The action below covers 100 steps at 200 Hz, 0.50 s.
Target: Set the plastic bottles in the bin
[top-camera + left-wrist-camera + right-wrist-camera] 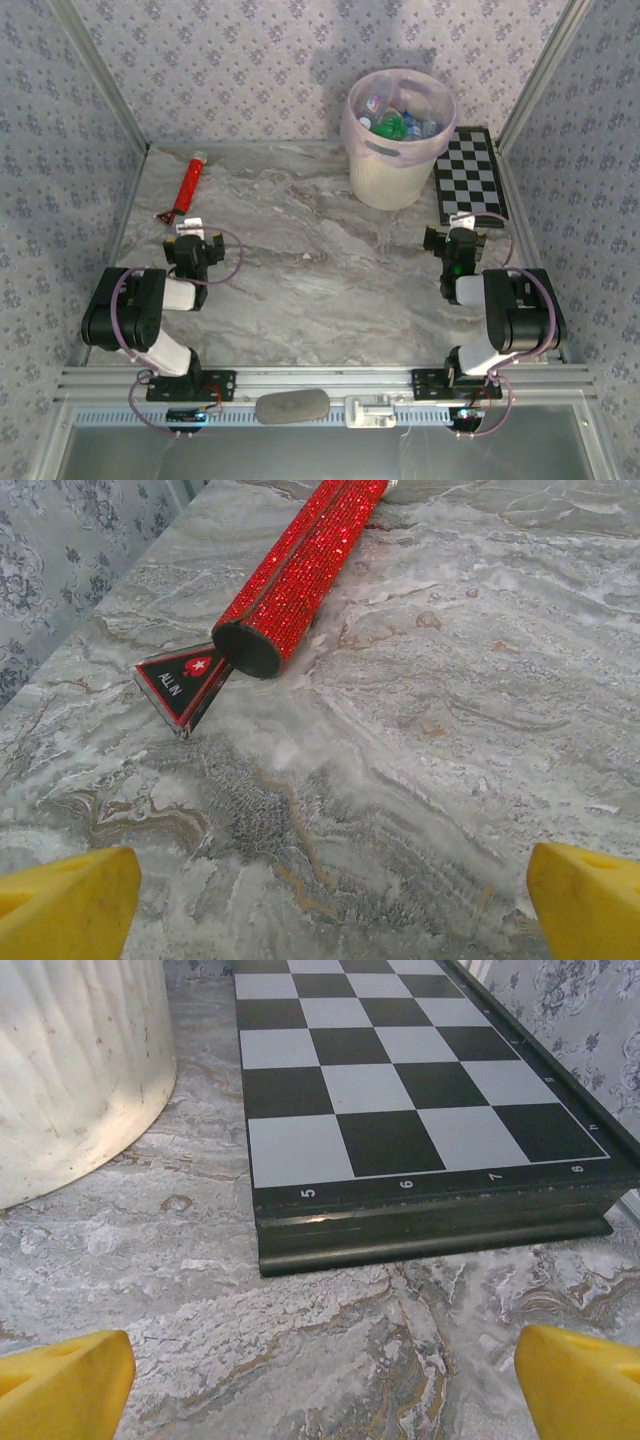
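Note:
The bin (392, 170) stands at the back of the table, lined with a pinkish bag, and its cream wall (70, 1070) fills the upper left of the right wrist view. Several plastic bottles (398, 122), clear and green, lie inside it. My left gripper (192, 243) rests low at the left, open, with bare marble between its yellow fingertips (70, 900). My right gripper (458, 240) sits low at the right, open as well, nothing between its yellow fingertips (580, 1380).
A red glittery tube (189, 183) lies at the back left, its near end (290, 580) just ahead of my left gripper beside a small black-and-red card (183, 680). A checkerboard (472, 175) lies right of the bin, its front edge (430, 1230) close before my right gripper.

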### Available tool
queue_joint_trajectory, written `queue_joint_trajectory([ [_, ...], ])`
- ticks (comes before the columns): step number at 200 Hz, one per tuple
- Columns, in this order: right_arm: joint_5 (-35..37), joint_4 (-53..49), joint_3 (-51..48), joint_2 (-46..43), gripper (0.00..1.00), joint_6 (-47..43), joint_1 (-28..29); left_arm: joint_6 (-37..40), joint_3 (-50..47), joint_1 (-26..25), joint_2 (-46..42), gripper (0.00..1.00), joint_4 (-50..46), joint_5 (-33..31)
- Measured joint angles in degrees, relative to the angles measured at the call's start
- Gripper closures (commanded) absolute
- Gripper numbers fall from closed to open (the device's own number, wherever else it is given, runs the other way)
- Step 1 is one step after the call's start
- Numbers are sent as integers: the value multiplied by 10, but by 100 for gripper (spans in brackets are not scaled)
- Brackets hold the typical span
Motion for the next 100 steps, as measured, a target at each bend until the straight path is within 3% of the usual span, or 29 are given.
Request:
queue_joint_trajectory([
  [100,0,8,0,0,1,0,0,-2,21,10,0,0,-1,18],
])
